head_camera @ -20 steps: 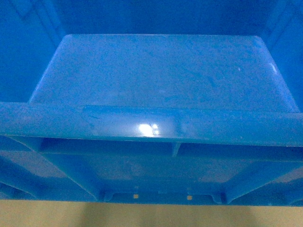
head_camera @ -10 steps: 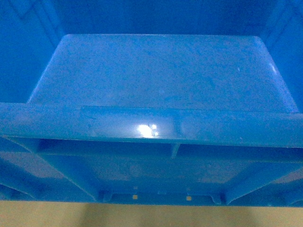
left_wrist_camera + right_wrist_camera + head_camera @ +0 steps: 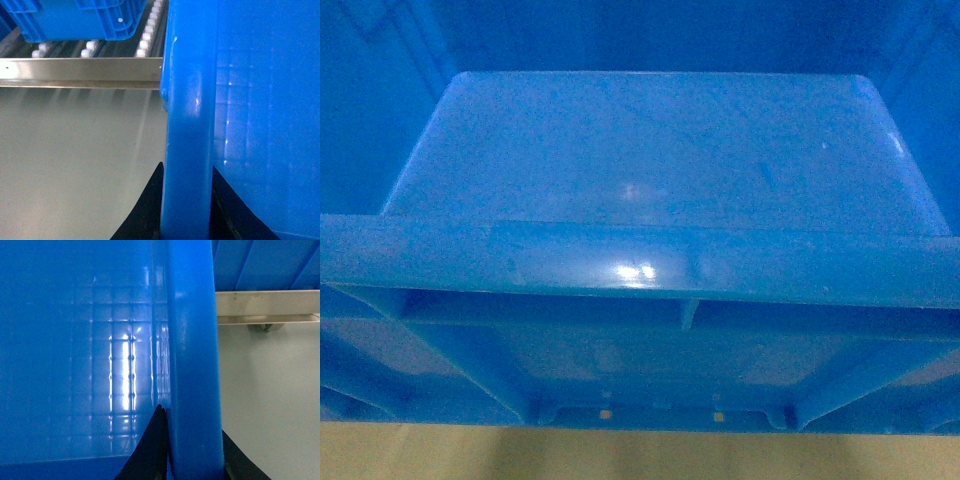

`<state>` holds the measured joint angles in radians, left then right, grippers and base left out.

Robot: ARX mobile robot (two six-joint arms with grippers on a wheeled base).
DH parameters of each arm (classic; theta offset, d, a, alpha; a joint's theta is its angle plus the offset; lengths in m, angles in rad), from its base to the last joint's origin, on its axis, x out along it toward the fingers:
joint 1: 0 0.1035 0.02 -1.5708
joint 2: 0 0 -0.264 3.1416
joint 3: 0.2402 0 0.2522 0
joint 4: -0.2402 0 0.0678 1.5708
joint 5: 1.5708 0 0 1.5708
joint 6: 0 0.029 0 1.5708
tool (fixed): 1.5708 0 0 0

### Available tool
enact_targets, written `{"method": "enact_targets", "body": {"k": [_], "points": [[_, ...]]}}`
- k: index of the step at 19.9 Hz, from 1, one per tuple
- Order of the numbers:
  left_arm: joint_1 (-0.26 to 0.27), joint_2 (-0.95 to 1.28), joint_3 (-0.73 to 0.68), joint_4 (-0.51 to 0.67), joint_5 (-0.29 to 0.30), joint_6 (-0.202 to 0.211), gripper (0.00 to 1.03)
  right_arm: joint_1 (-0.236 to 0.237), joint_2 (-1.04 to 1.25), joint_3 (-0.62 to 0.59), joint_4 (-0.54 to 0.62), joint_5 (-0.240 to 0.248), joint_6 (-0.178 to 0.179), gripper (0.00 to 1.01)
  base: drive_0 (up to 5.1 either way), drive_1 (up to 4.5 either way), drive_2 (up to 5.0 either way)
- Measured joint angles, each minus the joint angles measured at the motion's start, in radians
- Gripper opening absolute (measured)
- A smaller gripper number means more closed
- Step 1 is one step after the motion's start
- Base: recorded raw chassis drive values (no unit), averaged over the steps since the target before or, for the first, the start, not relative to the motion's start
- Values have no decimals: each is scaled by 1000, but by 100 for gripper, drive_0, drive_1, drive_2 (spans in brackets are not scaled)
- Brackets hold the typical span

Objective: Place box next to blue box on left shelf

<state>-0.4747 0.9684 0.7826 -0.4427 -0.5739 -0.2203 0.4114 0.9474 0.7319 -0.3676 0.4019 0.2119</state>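
While the large open-top bright blue plastic crate (image 3: 650,180) hangs between the two arms, well clear of the pale floor below it, the work now is to carry it level to the shelf and set it down squarely. On the left, the left gripper (image 3: 186,210) is clamped over the crate's thick rounded rim, one dark finger on the outer face and one on the inner wall, with no gap showing on either side. Beyond it lies the steel front rail (image 3: 80,72) of the roller shelf, with white rollers (image 3: 150,30) behind it and the other ribbed blue box (image 3: 75,20) already sitting on them. The carried crate's corner looks about level with that rail, so I judge it should be raised a little before going forward, lest the underside catch the rail. On the right, the right gripper (image 3: 192,452) pinches the opposite rim in the same way, closed tight on the plastic, and another metal rail (image 3: 267,307) crosses ahead. Both arms ought to advance together at one height, since an uneven push would twist the rim in the fingers, and the crate should be steered to land beside the waiting box without striking it.
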Motion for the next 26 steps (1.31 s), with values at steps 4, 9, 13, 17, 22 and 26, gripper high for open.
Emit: {"method": "enact_targets", "body": {"k": [4,9,13,17,22,26], "points": [[0,1,0,-2,2,0,13,0,0,0,-5,0,0,11,13,445,-419],[0,2,0,1,0,0,13,0,1,0,-2,1,0,11,19,451,-413],[0,1,0,-1,1,0,13,0,1,0,-3,1,0,11,3,434,-429],[0,3,0,1,1,0,13,0,1,0,-3,1,0,11,3,435,-429],[0,3,0,2,1,0,13,0,2,0,-2,1,0,11,-2,430,-434],[0,6,0,6,1,0,13,0,5,0,5,0,-1,11,-9,208,-225]]}}
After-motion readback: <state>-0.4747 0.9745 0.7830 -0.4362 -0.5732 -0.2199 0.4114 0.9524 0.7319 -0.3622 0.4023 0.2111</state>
